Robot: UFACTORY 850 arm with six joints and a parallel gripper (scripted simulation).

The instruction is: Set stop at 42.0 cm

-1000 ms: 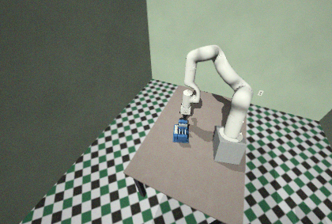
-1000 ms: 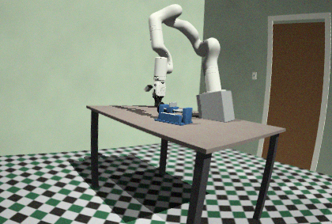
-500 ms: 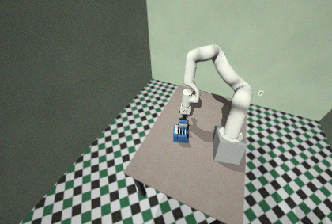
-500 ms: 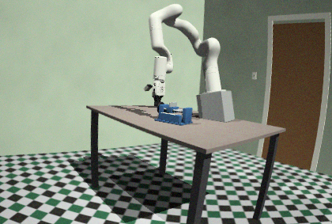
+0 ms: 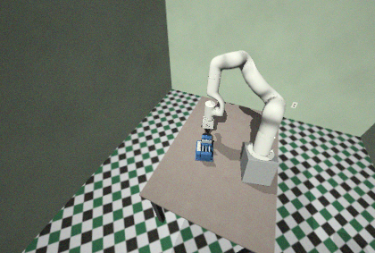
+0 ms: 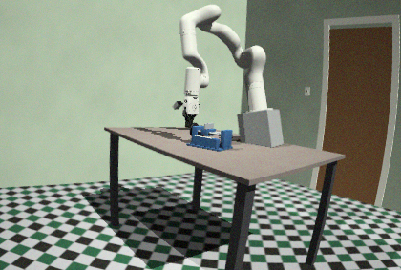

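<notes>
On the table (image 6: 267, 161), you have two obstacles: the blue stop fixture (image 5: 204, 150) near the middle and the grey pedestal (image 5: 259, 169) beside it, with a bare gap between them. The gripper (image 6: 189, 122), closed on the handwheel at the fixture's far end, blocks approach there. You find bare tabletop along the near half and the left edge. Walls (image 5: 268, 24) bound the far side.
</notes>
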